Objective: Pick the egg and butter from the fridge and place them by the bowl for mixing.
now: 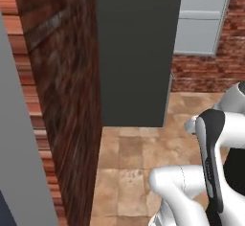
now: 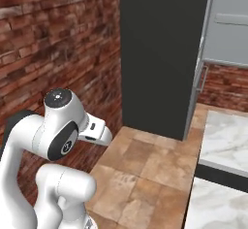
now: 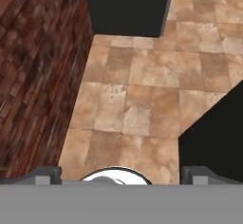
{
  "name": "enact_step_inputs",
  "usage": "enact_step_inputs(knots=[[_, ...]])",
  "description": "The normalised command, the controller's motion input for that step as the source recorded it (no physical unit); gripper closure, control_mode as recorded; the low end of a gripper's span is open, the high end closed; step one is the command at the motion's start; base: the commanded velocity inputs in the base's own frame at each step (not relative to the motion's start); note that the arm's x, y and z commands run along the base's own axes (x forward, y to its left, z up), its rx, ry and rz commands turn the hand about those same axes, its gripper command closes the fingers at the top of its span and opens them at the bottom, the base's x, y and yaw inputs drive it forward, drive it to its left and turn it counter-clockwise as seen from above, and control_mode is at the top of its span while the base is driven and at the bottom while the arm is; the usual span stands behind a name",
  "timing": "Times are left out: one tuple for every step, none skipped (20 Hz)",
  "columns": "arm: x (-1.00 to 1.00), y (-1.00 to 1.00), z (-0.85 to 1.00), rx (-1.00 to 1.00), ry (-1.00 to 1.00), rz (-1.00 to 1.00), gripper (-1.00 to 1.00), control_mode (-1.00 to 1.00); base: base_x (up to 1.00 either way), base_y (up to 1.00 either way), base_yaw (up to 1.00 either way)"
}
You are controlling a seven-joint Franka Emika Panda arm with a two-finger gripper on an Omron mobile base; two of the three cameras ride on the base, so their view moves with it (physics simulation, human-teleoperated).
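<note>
The fridge shows just its dark outer side, its top cut off by the frame's edge and its inside hidden; the marble desk runs off the right edge

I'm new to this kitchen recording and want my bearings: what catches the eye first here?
The tall fridge stands out first, its dark side rising from the tiled floor straight ahead, hard against a red brick wall on the left. The arm is folded low in the foreground, and the hand view shows the gripper wide open over bare tiles. A marble counter edges in at right.
</note>
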Motion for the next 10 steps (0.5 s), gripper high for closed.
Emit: enact_step_inputs(knots=[[0.00, 0.00, 0.00, 0.00, 0.00, 0.00, -1.00, 1.00, 0.72, 0.14, -0.24], [0.00, 0.00, 0.00, 0.00, 0.00, 0.00, -1.00, 1.00, 0.72, 0.14, -0.24], [0.00, 0.00, 0.00, 0.00, 0.00, 0.00, -1.00, 1.00, 0.71, 0.14, -0.25], [0.00, 0.00, 0.00, 0.00, 0.00, 0.00, -1.00, 1.00, 0.70, 0.14, -0.26], [0.00, 0.00, 0.00, 0.00, 0.00, 0.00, -1.00, 1.00, 0.70, 0.14, -0.26], [0.00, 0.00, 0.00, 0.00, 0.00, 0.00, -1.00, 1.00, 0.70, 0.14, -0.26], [0.00, 0.00, 0.00, 0.00, 0.00, 0.00, -1.00, 1.00, 0.70, 0.14, -0.26], [0.00, 0.00, 0.00, 0.00, 0.00, 0.00, -1.00, 1.00, 0.70, 0.14, -0.27], [0.00, 0.00, 0.00, 0.00, 0.00, 0.00, -1.00, 1.00, 0.68, 0.14, -0.28], [0.00, 0.00, 0.00, 0.00, 0.00, 0.00, -1.00, 1.00, 0.67, 0.14, -0.29]])
